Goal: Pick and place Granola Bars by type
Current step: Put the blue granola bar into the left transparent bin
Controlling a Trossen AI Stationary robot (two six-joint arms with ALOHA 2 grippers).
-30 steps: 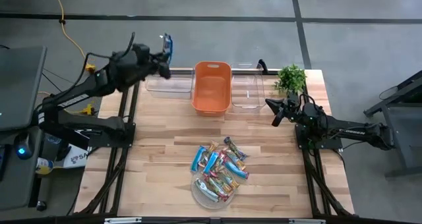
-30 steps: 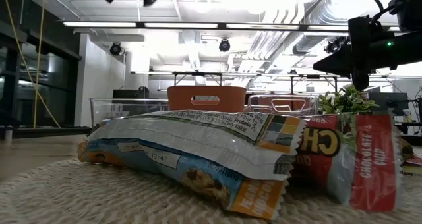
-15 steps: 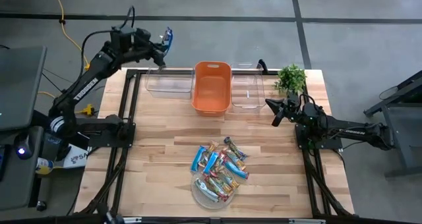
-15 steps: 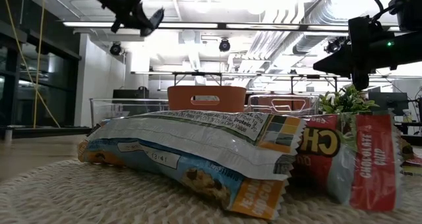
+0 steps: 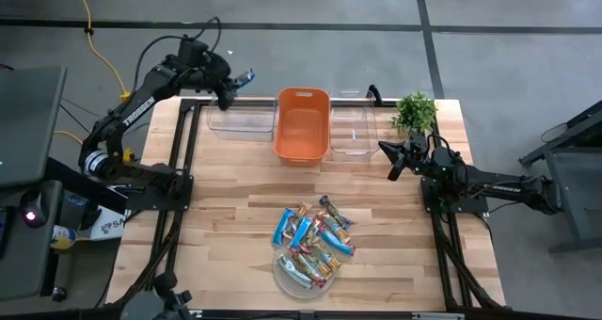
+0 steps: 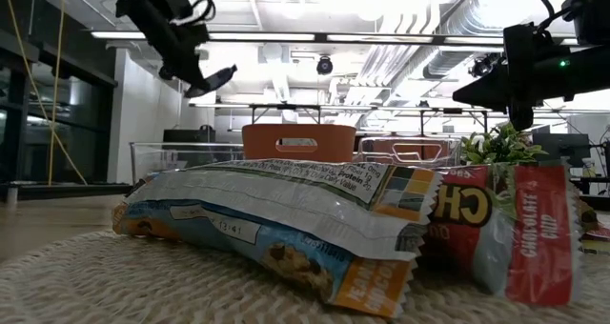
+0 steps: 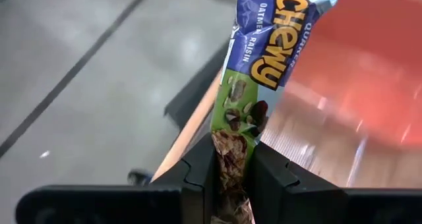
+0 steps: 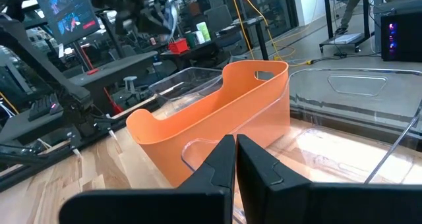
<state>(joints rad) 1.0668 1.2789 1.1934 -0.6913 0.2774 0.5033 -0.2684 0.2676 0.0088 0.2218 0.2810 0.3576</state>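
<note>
While pinched flat, the glossy bar (image 7: 260,59) crinkles lengthwise.

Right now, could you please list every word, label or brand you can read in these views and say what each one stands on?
"CHEWY", "OATMEAL RAISIN": on the blue-and-green bar held in the left gripper.
"QU...": cut off at the picture's edge, same wrapper.
"CHOCOLATE CHIP": on the red wrapper in the low view.
"CH": large letters on that wrapper, rest hidden.
Small print on the pale wrapper: too small to read.
Lettering on the left arm: too small to read.
</note>
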